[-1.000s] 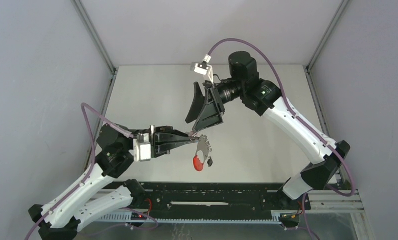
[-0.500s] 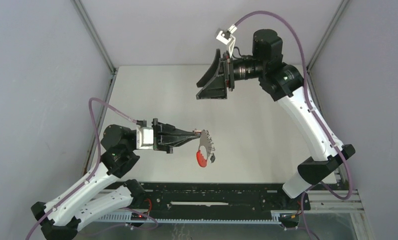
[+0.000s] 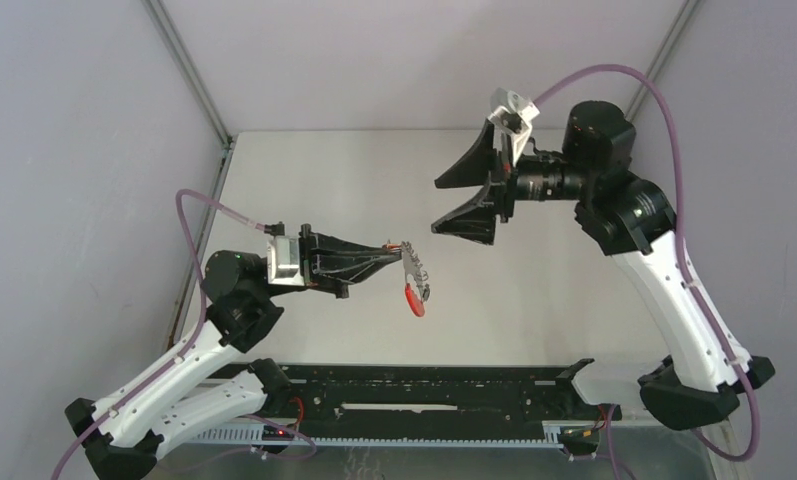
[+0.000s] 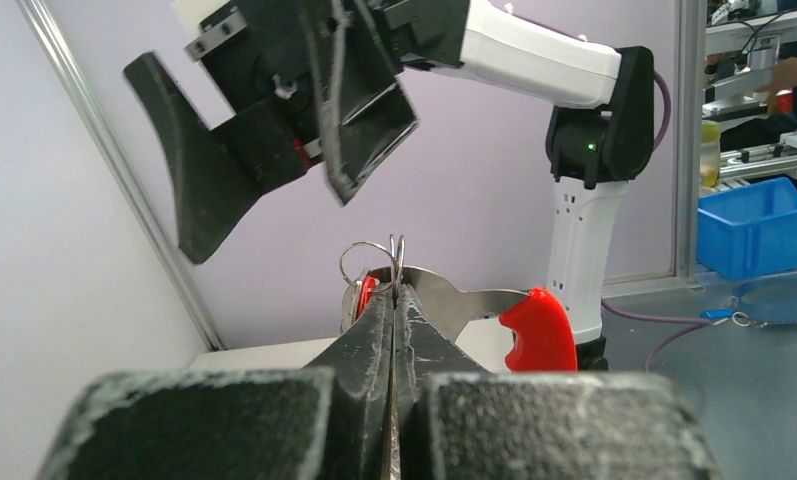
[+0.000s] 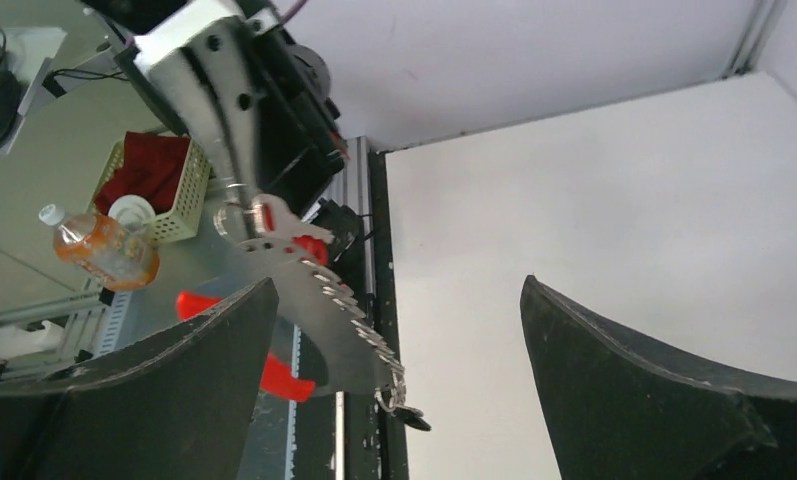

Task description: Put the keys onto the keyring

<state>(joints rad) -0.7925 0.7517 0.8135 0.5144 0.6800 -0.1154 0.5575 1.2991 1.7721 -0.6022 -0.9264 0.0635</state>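
From above, the wide-open, empty right tool (image 3: 440, 206) has swung well away from the keyring (image 3: 414, 282), held aloft by the left tool (image 3: 394, 247); the left wrist view shows those jaws clamped shut on the keyring; the right wrist view shows a black key (image 5: 407, 414) dangling beneath the keyring.

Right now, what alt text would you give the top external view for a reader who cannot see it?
The left gripper, jaws shut, holds the keyring in the air above the white table, its red part hanging lowest. The right gripper hovers farther back and to the right, jaws wide open and empty, apart from the ring.
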